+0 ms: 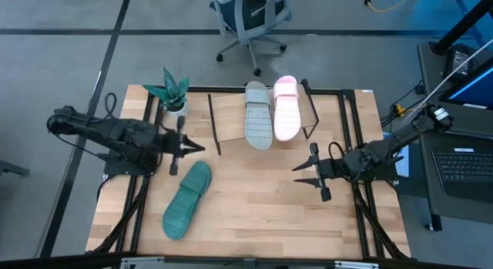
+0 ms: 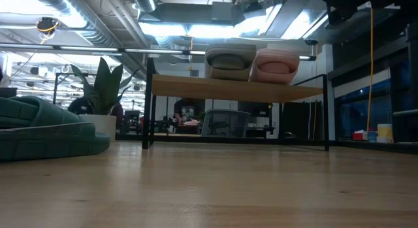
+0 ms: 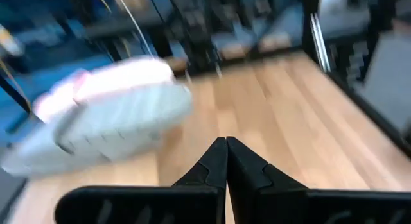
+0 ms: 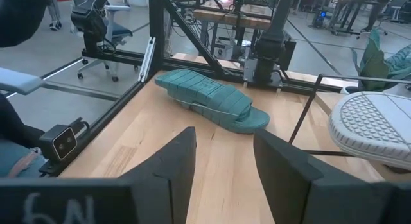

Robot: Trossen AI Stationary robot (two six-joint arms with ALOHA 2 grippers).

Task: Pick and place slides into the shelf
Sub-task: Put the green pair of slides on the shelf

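The teal green slide (image 1: 187,199) lies sole down on the tabletop at the near left; it also shows in the low view (image 2: 46,130) and the right wrist view (image 4: 209,98). The grey slide (image 1: 258,115) and the pale pink slide (image 1: 286,107) lie side by side, soles down, on the slanted wooden shelf (image 1: 231,115) at the far middle. My left gripper (image 1: 199,148) is shut and empty, above the table just beyond the teal slide's far end. My right gripper (image 1: 299,170) is open and empty at the table's right.
A potted plant (image 1: 171,95) stands at the far left, beside the shelf's black wire frame (image 1: 215,129). Bare wood lies between the two grippers and along the near edge. An office chair (image 1: 250,18) stands on the floor beyond the table.
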